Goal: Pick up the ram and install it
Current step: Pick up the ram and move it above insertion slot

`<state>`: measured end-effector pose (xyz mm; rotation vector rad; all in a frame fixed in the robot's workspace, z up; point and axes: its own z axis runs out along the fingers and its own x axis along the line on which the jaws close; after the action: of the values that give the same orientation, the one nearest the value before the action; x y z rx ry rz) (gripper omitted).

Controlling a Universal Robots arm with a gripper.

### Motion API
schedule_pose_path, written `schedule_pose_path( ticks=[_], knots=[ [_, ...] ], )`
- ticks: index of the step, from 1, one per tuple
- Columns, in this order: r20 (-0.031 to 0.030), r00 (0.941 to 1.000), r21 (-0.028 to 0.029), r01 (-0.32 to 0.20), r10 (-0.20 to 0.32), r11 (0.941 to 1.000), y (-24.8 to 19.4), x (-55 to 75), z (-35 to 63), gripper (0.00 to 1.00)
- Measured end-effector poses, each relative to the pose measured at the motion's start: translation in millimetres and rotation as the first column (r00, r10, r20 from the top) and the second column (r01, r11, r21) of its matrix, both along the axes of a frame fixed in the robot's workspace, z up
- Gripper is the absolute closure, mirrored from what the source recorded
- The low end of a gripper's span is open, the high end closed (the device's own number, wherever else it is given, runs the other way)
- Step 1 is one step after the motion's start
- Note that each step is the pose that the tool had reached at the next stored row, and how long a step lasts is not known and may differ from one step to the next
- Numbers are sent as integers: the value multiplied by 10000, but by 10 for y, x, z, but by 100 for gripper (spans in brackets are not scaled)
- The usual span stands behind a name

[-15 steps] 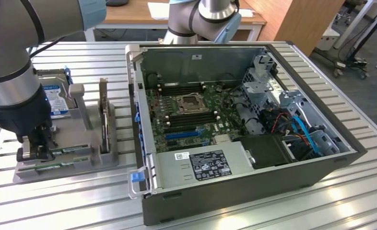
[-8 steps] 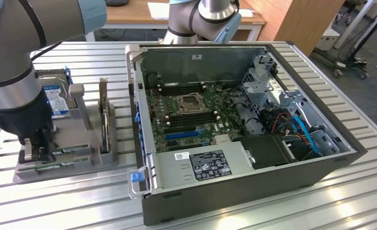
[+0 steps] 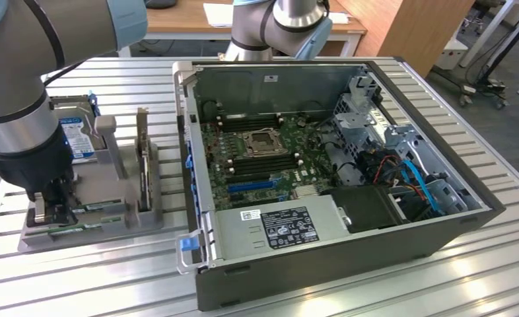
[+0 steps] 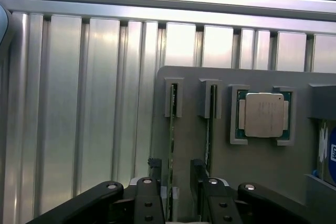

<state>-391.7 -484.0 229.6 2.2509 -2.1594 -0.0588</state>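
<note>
Slatted alu table (image 4: 105, 103), gripper (image 4: 175, 167) jaws apart round ram (image 4: 171, 129), grey tray (image 4: 252, 166)

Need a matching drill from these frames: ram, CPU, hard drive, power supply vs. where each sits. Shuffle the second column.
1 ram
2 CPU
3 hard drive
4 power supply

A inside the open PC case
B square pocket of the grey fixture
C on edge, between the fingers of the open gripper
D upright in the fixture, blue-white label

Pairs: 1-C, 2-B, 3-D, 4-A
</note>
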Motion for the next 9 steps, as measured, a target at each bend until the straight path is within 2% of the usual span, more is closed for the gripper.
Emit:
schedule_pose_path(
  ticks=[9],
  knots=[
    [2, 10000, 6, 0, 0, 10000, -14, 0, -4, 64]
  ],
)
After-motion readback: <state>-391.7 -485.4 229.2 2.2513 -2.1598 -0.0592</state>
